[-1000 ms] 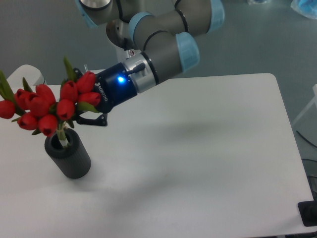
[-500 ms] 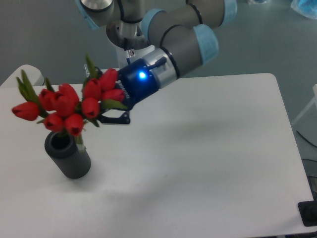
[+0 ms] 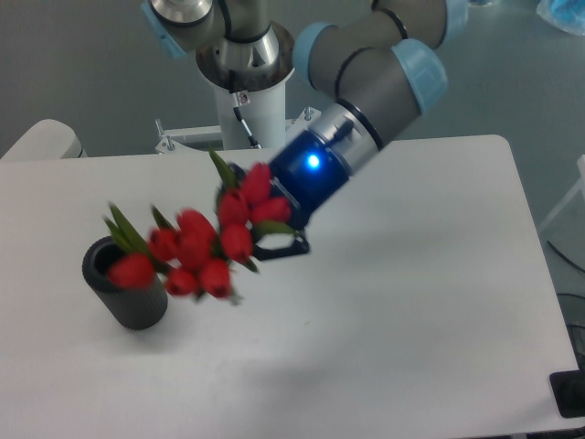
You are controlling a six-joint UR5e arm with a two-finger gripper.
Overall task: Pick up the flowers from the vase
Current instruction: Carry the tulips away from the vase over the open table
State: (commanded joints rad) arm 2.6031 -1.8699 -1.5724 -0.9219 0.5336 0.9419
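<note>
Above counter [image 3: 411, 302], left of centre: end effector [image 3: 265, 240] clamped on flowers [image 3: 196, 247]; bunch blurred, tilted, clear of vase [image 3: 123, 293], stems apparently out; vase upright beside bunch; extraction judged complete.

Looked matte black and finely ribbed on the vase [image 3: 126, 294]. Appeared smooth, softly sheened red on the blurred flowers [image 3: 201, 249], leaves green. Showed smooth matte white across the table [image 3: 402, 311]. Gleamed glossy dark, plastic-like, on the gripper [image 3: 274, 240] body; read as smooth grey and pale-blue plastic along the arm [image 3: 384, 64].
</note>
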